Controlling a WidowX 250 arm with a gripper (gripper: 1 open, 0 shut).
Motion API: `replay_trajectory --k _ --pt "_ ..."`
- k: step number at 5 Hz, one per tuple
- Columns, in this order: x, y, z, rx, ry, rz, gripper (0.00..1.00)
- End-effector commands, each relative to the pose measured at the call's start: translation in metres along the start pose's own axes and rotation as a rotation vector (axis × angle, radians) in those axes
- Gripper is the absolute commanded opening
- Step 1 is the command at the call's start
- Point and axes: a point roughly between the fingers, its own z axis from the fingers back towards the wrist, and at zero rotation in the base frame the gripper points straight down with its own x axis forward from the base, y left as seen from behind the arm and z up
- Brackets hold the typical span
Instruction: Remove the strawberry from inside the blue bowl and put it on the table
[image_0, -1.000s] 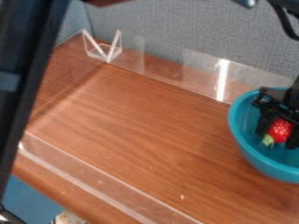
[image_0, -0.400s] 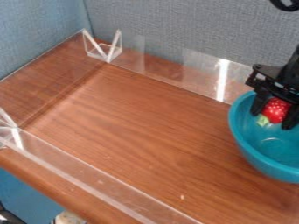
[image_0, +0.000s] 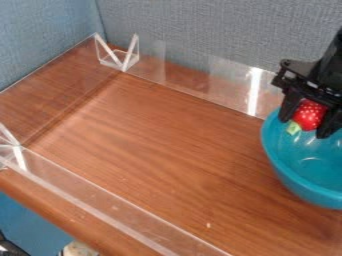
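1. Black robot gripper (image_0: 309, 112) – at the right edge of the view, pointing steeply downward above the bowl. Its fingers (image_0: 287, 100) stand partly closed, clamped on either side of the strawberry; the gap between them is filled by the fruit, so the grip reads as a hold rather than an idle half-open stance.

2. Small bright red toy strawberry (image_0: 309, 115) – held between the fingers, clear of the bowl's floor and roughly level with its near rim. It is carried rather than resting, presumably so that it can pass over the wall of the bowl. Surface glossy red; the green top is visible at its lower left. Far smaller than the bowl.

3. Large round teal-blue plastic bowl (image_0: 297, 172) – seated on the tabletop at the far right, partly cut off by the frame edge. Smooth, shiny walls; nothing else can be made out inside.

4. Reddish-brown wood-grain tabletop (image_0: 147, 140) – broad bare surface to the left of the bowl, the likely set-down area.

5. Low clear acrylic walls (image_0: 201, 75) – bordering the tabletop, probably to keep objects from rolling off.

6. Status, as judged: extraction under way – placement not yet done.
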Motion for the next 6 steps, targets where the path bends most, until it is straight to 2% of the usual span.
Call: replay_trajectory --k 1,2,3,4,5,6 --pt "0.000 0.029 0.036 -0.027 -0.082 0.089 0.00" --pt "-0.006 0.052 0.038 0.003 -0.090 0.199 0.00" --pt "-0.012 0.069 0.031 0.018 -0.082 0.302 0.00" --pt "-0.008 0.093 0.027 0.019 -0.078 0.349 0.00" --pt "-0.008 0.122 0.015 0.014 -0.058 0.422 0.00" --pt "-0.023 0.142 -0.002 0.019 -0.025 0.513 0.00"
